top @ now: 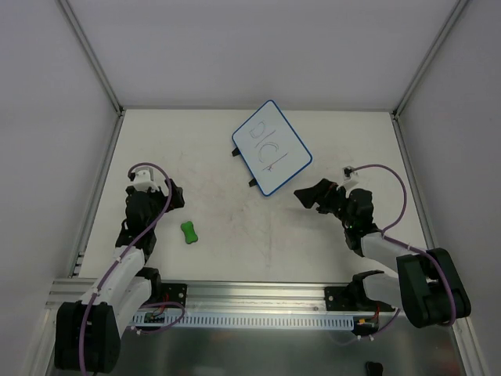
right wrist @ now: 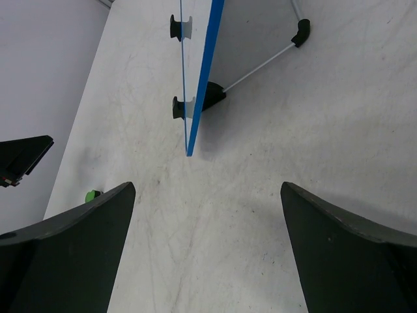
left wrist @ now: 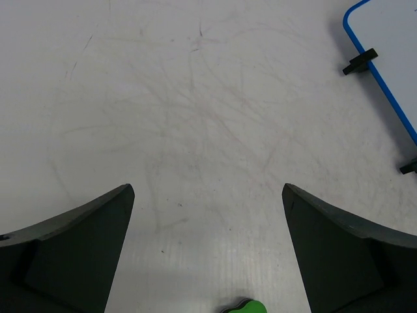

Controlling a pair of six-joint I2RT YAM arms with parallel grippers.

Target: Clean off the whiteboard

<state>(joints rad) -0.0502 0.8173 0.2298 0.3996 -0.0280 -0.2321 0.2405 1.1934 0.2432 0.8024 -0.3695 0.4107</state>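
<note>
Left end effector (left wrist: pixel 207 189) gapes wide and empty over the desk (top: pixel 258 235), green eraser (top: pixel 189 232) just beside it; right end effector (right wrist: pixel 208 192), equally spread, faces the whiteboard (top: pixel 272 146), propped on its stand (right wrist: pixel 257 68) at the far centre, marker lines on it. You look to be at the start: grasp the eraser first. Left wrist view crops that eraser; right wrist view gives you the board edge-on only

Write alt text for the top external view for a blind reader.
A small white rectangular whiteboard with a blue rim, bearing dark marker lines, sits askew at the far middle of a pale table. A small green eraser block lies nearer, close to the left gripper; the right gripper points toward the board's near corner, and neither holds anything.
</note>
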